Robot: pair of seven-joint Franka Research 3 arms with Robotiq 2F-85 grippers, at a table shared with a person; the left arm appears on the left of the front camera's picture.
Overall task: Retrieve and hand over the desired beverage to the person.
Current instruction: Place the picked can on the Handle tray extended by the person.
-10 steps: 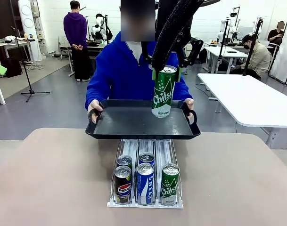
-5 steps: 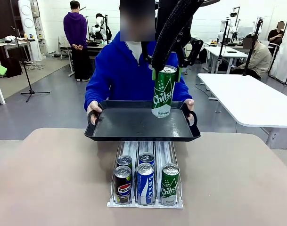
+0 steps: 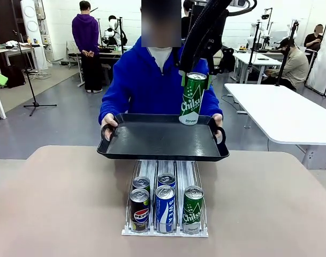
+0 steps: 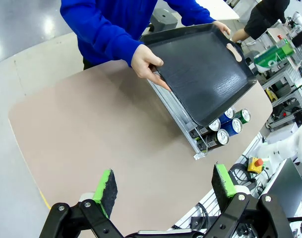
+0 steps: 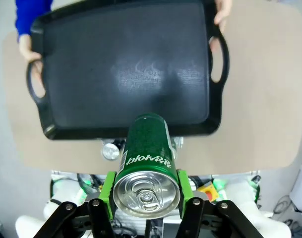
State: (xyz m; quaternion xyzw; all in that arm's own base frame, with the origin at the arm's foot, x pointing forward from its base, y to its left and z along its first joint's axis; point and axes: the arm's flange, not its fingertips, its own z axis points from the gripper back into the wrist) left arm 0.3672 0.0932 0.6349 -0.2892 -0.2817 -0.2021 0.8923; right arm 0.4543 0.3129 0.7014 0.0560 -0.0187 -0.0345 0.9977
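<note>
My right gripper (image 3: pixel 195 78) is shut on the upper end of a green Chilsung can (image 3: pixel 192 99), holding it slightly tilted in the air above a black tray (image 3: pixel 152 143). The person (image 3: pixel 146 80) in the blue hoodie holds that tray by both handles over the table's far edge. In the right wrist view the can (image 5: pixel 147 163) sits between my green pads (image 5: pixel 108 186), its base pointing down at the tray (image 5: pixel 126 64). My left gripper (image 4: pixel 164 184) is open with nothing in it, high above the table, with the tray (image 4: pixel 205 74) farther off.
A clear can rack (image 3: pixel 164 231) stands mid-table under the tray's near edge, holding a Pepsi can (image 3: pixel 139 209), a blue can (image 3: pixel 165 208), a green can (image 3: pixel 192 209) and two more behind. A white table (image 3: pixel 286 112) stands at the right.
My right gripper has carried the green can slightly to the right. The tray has stayed about where it was.
</note>
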